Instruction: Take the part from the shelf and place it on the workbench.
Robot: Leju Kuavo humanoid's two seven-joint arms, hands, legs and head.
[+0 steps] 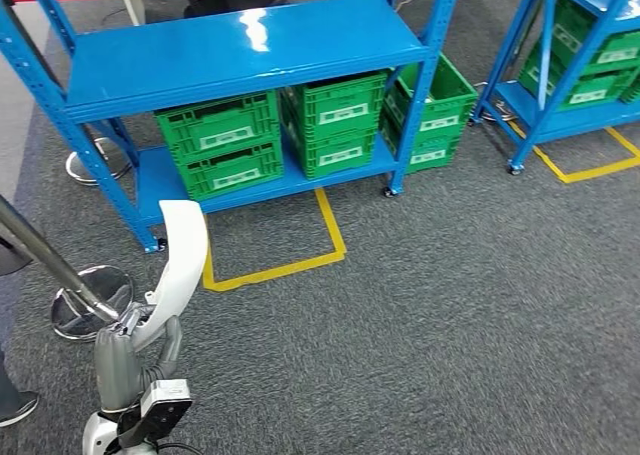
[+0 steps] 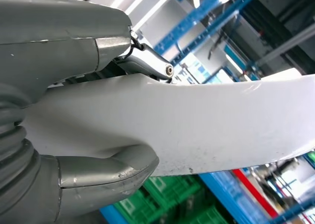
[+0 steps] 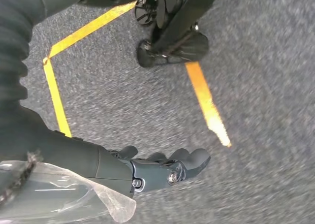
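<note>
My left hand [image 1: 132, 350] grips a curved white part [image 1: 180, 255] at the lower left of the head view, holding it up above the grey carpet. The left wrist view shows the white part [image 2: 208, 120] clamped between my thick grey thumb [image 2: 108, 172] and the fingers [image 2: 148, 61]. My right hand [image 3: 159, 167] hangs over the carpet with its fingers stretched out and nothing in them. The blue shelf [image 1: 241, 50] stands ahead across the carpet, its upper board bare.
Green crates [image 1: 226, 140] sit on the shelf's bottom board, with more [image 1: 434, 110] beside it and on a second blue rack [image 1: 581, 65] at right. Yellow tape [image 1: 287, 265] marks the floor. A chrome stool base [image 1: 90, 300] and a person's shoe [image 1: 15, 407] are at left.
</note>
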